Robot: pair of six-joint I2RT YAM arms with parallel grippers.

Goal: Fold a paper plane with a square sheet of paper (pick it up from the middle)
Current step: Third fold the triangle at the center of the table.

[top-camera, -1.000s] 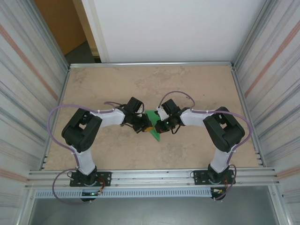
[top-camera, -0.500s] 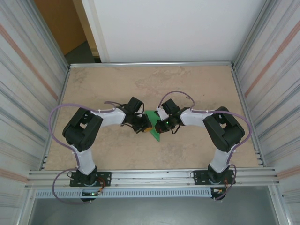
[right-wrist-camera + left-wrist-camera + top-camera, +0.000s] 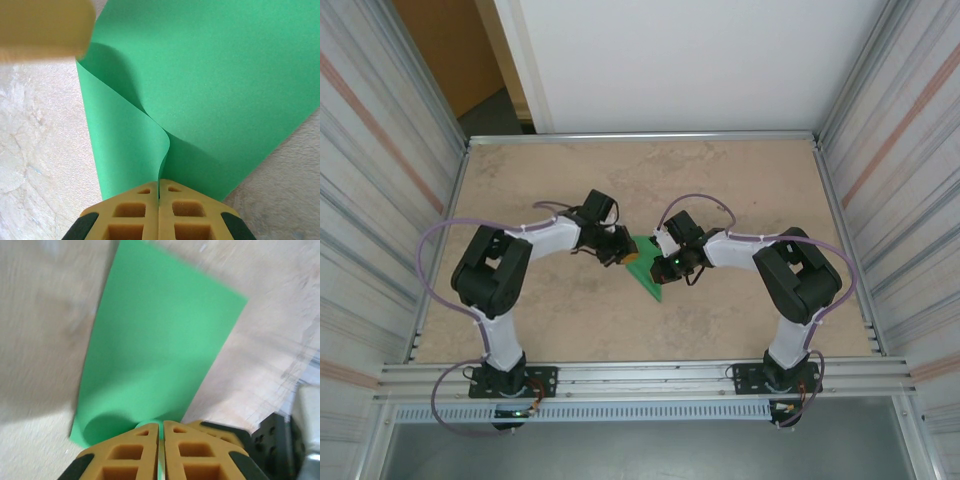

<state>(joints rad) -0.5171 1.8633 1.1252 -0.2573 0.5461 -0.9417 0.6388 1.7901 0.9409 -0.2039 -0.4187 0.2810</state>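
The thin bright green paper sheet (image 3: 648, 275) lies at the middle of the pale stone-patterned tabletop (image 3: 720, 180), still broad and four-sided, with one side loosely folded over. Its long axis runs from far to near, slanting a little right, and one corner faces the near edge. In the right wrist view a soft ridge of the sheet (image 3: 225, 75) rises into the right tool (image 3: 159, 182), which is clamped on that fold. The left tool (image 3: 160, 425) hovers at the sheet's opposite edge, its pads slightly apart, with the paper curling just ahead.

To fold well, I judge both tools should move together, laying edge on edge before pressing flat. Pulling apart risks a tear.
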